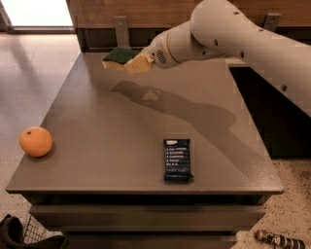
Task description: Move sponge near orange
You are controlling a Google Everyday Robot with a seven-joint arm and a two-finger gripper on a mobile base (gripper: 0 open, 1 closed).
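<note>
Sponge (119, 54) is held clamped in gripper (138, 63), aloft over table's (97, 146) far end; carry to orange (35, 141), well apart, not yet made.

The place looked like an office break area or canteen rather than a home. A plain grey table (97, 146) stood on a speckled terrazzo floor (39, 73), backed by a wood-panelled wall (146, 12) with metal brackets (120, 29). Daylight glared from an opening (36, 12) at the far left. An orange (35, 141) and a wrapped snack bar (177, 159) lay on the table like break-room fare. The gripper (138, 63) hung above the table's far part, clamped on the sponge (119, 55).
</note>
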